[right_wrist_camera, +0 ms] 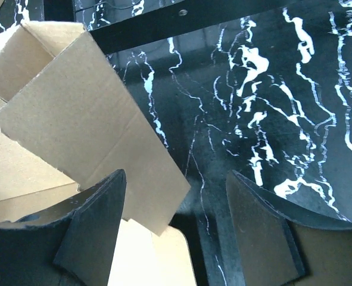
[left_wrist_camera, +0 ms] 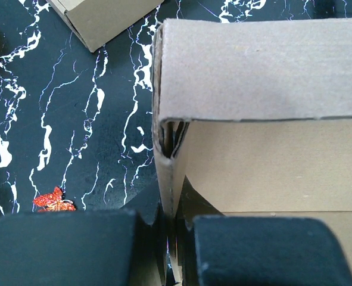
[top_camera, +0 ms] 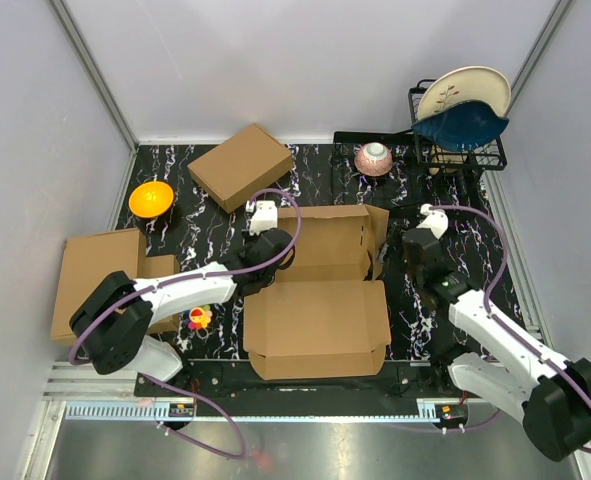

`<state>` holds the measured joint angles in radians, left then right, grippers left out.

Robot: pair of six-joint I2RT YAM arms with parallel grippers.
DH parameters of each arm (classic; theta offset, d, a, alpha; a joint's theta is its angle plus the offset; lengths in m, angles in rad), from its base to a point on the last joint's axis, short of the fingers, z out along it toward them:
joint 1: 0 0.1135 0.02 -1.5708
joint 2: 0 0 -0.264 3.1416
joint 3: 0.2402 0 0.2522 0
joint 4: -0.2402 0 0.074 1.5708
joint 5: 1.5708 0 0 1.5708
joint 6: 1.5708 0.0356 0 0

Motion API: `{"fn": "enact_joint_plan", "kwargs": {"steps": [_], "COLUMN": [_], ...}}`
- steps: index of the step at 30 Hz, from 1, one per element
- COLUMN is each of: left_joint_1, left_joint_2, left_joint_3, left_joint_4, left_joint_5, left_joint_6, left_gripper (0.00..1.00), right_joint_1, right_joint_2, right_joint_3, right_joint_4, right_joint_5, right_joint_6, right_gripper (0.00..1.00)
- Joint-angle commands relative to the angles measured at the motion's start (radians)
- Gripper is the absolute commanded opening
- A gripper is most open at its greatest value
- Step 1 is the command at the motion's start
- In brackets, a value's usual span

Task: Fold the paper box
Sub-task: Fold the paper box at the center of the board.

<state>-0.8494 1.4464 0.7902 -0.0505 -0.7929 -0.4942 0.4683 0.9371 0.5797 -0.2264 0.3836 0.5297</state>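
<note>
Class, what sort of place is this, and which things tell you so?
Probably a robot lab test cell: plain white panels enclose a marbled table, a left arm and right arm are bolted at its edge, and a dish rack sits as a prop.

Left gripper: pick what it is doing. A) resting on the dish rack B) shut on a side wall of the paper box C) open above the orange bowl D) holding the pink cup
B: the left wrist view shows the left gripper closed on an upright side wall of the paper box.
</note>
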Motion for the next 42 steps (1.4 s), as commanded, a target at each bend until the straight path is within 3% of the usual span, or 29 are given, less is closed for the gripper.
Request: {"fn": "enact_joint_plan", "kwargs": {"steps": [1,19,28,37,42], "left_joint_1": [0.004,0.003,-0.007,-0.008,-0.01], "left_joint_2": [-0.034,-0.001,-0.004,-0.011,-0.008], "left_joint_3": [-0.009,0.001,-0.002,-0.009,-0.012], "left_joint_4": [0.044,0.047,0.104,0.117,0.132], "left_joint_5": [0.001,0.02,0.031,0.023,0.035], "left_joint_6": [0.029,0.057,0.089,0.103,0.114], "left_gripper": [0.0,0.0,0.0,0.0,0.0], "right_joint_1": [-0.011,-0.011,-0.013,-0.011,-0.011], "right_joint_2": [0.045,0.238,0.316,0.359,0.379], "right_joint_3": [-0.043,0.017,0.091,0.097,0.098], "right_joint_4": [0.192,0.386,0.409,0.449,0.467], "right_joint_5": [-0.083,-0.258,-0.213,-0.206,-0.201], "right_joint_6": [0.004,-0.068,-0.096,-0.122,-0.14], "right_gripper": [0.74,0.76,0.77,0.51,0.62]}}
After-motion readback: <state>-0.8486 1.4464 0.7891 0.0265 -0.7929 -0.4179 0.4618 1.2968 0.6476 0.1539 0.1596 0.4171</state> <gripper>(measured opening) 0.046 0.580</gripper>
